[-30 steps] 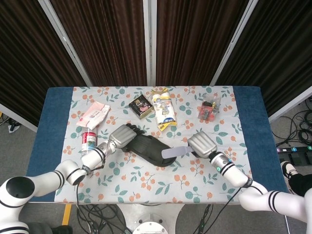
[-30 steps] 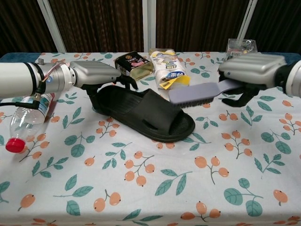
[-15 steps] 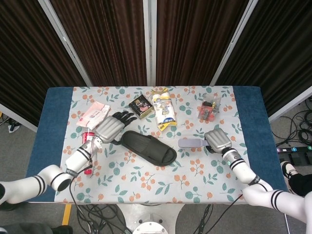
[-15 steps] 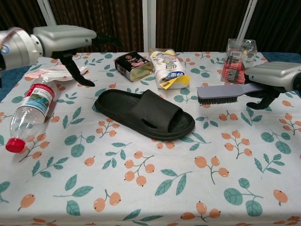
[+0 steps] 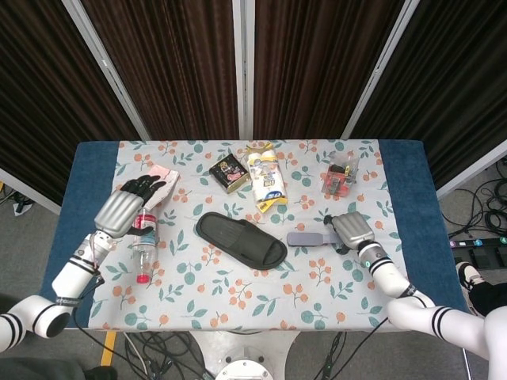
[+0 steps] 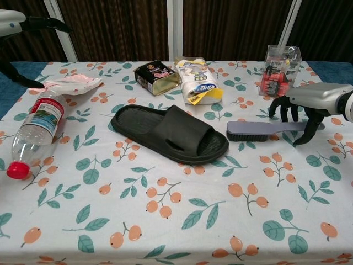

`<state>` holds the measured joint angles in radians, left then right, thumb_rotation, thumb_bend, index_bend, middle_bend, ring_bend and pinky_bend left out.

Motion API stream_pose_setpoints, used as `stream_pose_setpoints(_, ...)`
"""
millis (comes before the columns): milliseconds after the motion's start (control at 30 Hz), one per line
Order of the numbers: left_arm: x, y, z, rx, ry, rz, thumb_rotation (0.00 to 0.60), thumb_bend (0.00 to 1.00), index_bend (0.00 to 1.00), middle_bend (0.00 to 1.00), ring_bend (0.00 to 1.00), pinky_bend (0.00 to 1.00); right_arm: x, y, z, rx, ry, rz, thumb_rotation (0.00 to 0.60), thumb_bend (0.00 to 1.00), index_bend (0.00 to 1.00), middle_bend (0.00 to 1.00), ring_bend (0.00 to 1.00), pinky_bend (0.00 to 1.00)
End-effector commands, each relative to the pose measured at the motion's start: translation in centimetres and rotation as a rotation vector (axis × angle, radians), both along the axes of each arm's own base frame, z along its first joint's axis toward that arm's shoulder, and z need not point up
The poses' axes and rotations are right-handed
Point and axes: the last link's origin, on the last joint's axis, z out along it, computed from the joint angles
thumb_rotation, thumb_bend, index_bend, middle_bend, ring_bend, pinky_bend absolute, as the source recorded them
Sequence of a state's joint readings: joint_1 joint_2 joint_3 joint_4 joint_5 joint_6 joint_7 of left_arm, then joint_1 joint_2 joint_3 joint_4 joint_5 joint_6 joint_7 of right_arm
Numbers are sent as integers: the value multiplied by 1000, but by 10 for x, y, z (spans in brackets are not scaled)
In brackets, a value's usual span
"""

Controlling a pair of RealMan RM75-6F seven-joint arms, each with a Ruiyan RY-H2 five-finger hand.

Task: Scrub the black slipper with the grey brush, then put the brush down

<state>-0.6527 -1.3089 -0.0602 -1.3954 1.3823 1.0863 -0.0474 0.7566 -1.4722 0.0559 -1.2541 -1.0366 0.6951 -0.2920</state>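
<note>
While the head view looks down on the table with the leaf and berry cloth (image 5: 238, 293), the black rubber slipper (image 5: 241, 240) lies flat near the middle. Just to its right lies the grey plastic brush (image 5: 307, 238), flat on the cloth and apart from the slipper. The right hand (image 5: 351, 231) sits at the handle end of the brush, its fingers loose and curved over the handle; from this view you cannot tell if they touch it. The left hand (image 5: 121, 209) is far to the left, held up over the clear plastic bottle with the red cap (image 5: 143, 245), and it holds nothing, with its dark fingers (image 5: 142, 185) spread toward the pink packet (image 5: 155, 182). At the back stand a dark tin box (image 5: 230, 172), a white and yellow bag (image 5: 264, 180) and a clear box with red things inside (image 5: 339, 180). From the chest view, the slipper (image 6: 169, 133) lies with its toe end to the right, and the brush (image 6: 265, 128) rests bristles down beside it. The right hand (image 6: 312, 103) hangs over the handle with fingers (image 6: 284, 109) apart and pointing down, gripping nothing. Only a bit of the left hand (image 6: 22, 25) shows in the top left corner, above the bottle (image 6: 34, 131).
</note>
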Motion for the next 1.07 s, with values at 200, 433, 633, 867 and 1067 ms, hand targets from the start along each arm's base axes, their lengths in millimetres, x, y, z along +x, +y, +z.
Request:
stream_pose_setpoints(200,-29,-16,28,50,26,70,600,201,149,170,101,177,3,15,52,-101,-92,4,600,0,0,70,34,161)
stream_pose_setpoints(433,-74,-51,71,202,63,206,600,192,149,171,101,178,-24,65,131,-330,-128,63,600,119,0,155,61,172)
stream_pose_setpoints(633,-102,-96,92,336,109,288,600,186,157,171,101,177,-59,122,163,-480,-161,25,600,151,0,132,60,173)
stream_pose_setpoints(867,-116,-151,86,392,145,346,600,176,161,171,101,170,-76,173,164,-546,-219,-8,600,151,0,120,54,150)
stream_pose_setpoints(1067,-113,-175,79,406,136,359,600,173,161,171,101,166,-74,185,162,-569,-252,-1,600,151,0,126,54,144)
